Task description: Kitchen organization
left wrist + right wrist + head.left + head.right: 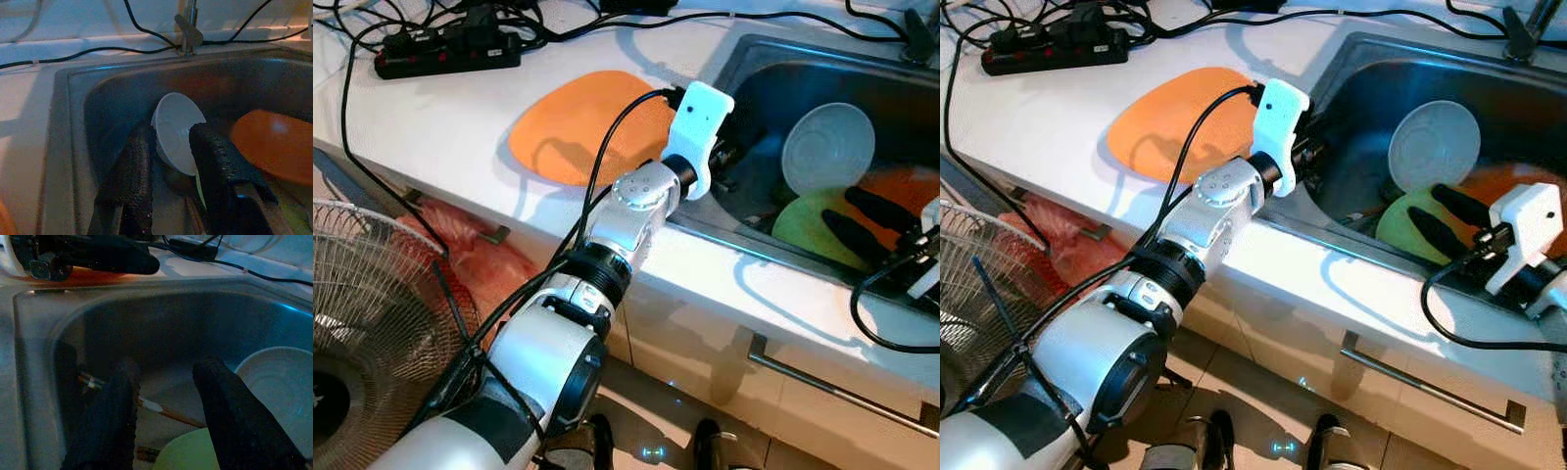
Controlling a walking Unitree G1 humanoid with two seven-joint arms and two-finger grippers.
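A steel sink holds a pale grey bowl leaning on its side, a green plate and an orange plate. A wooden chopstick lies on the sink floor. On the white counter to the left lies another orange plate. My left arm reaches over the sink's left rim. My left gripper is open, pointing at the grey bowl and holding nothing. From the right, my right gripper hangs open just above the green plate, with nothing between its fingers.
A black power strip and several cables lie at the back of the counter. The tap stands behind the sink. A floor fan stands at the lower left, beside a red bag. A drawer handle runs below the sink.
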